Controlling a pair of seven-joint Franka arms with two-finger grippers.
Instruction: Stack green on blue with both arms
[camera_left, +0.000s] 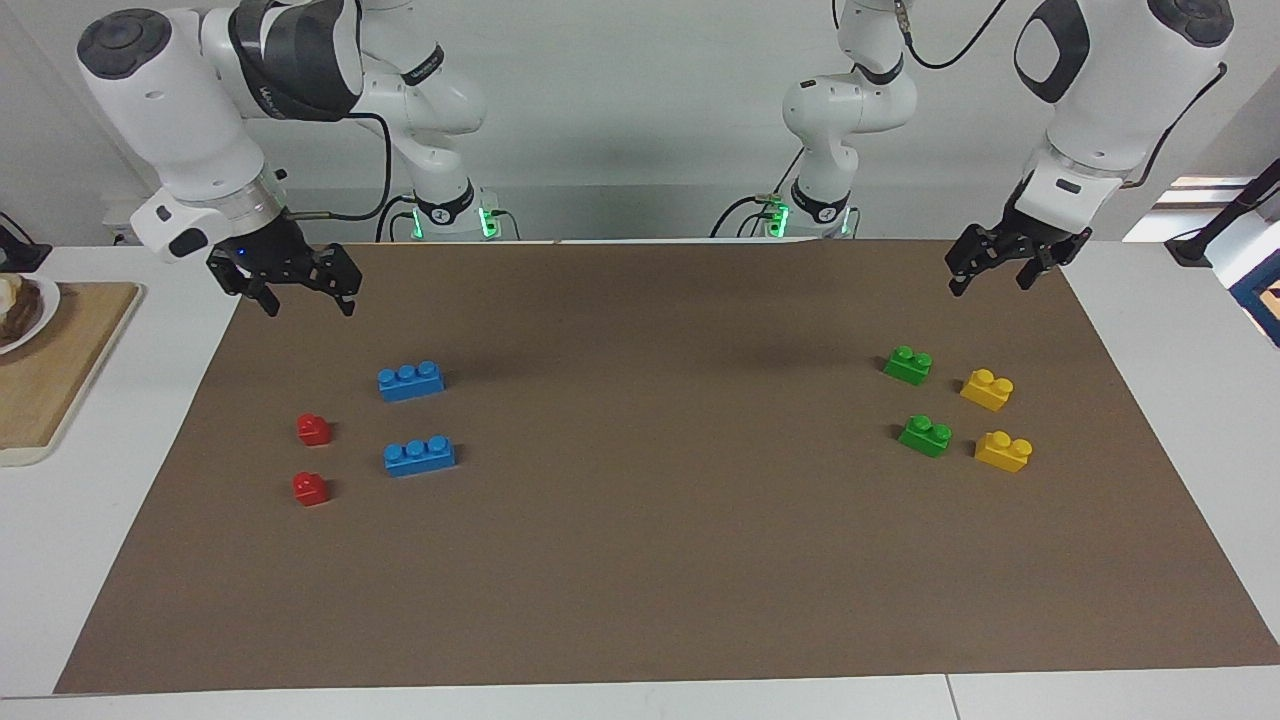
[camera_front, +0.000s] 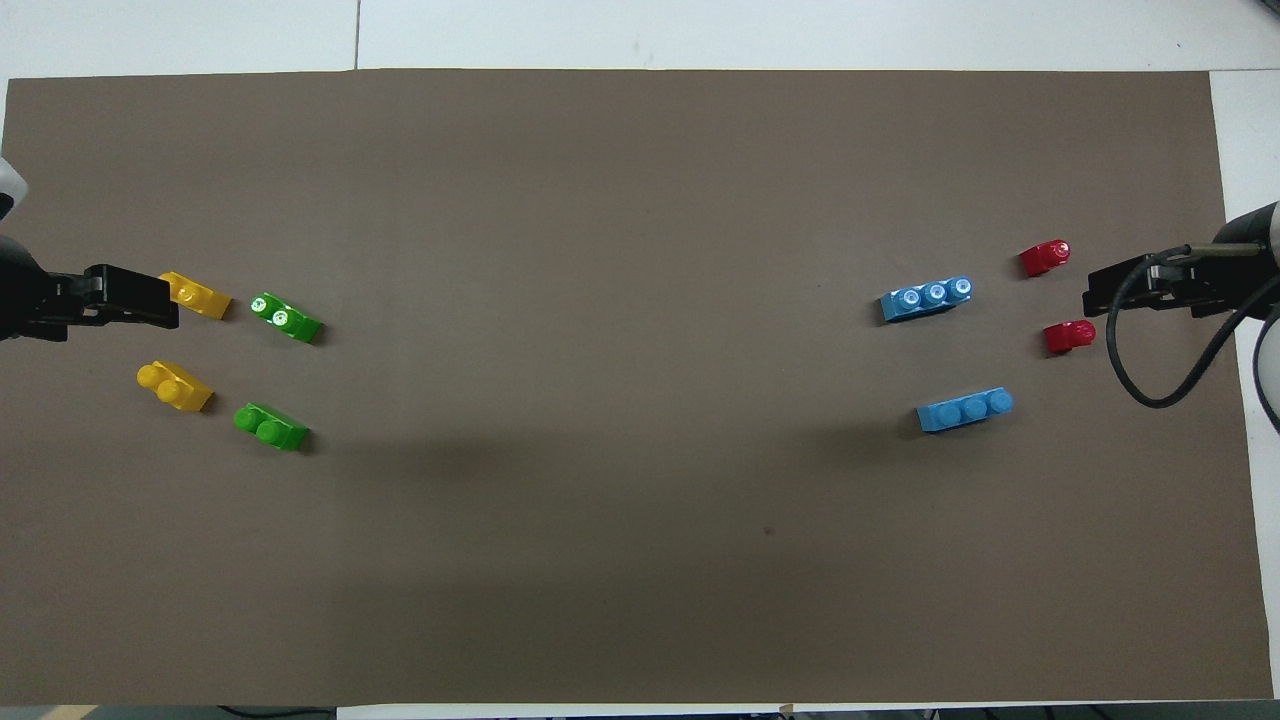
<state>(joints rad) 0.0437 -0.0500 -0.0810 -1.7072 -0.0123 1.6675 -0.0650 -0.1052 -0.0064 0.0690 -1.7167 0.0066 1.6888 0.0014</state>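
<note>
On the brown mat (camera_left: 640, 560), toward the left arm's end, two green bricks sit apart, one (camera_left: 908, 365) nearer to the robots than the other (camera_left: 925, 436). Each has a yellow brick (camera_left: 987, 389) (camera_left: 1003, 451) beside it, closer to the mat's edge. Toward the right arm's end of the mat lie two blue bricks, one (camera_left: 411, 380) nearer to the robots than the other (camera_left: 419, 455), with two red bricks (camera_left: 314, 429) (camera_left: 310, 488) near them by the mat's edge. Nothing is stacked. The left gripper (camera_left: 989, 281) hangs above the mat's left end, fingers spread and empty. The right gripper (camera_left: 308, 303) hangs above the mat at its own end, fingers wide and empty.
</note>
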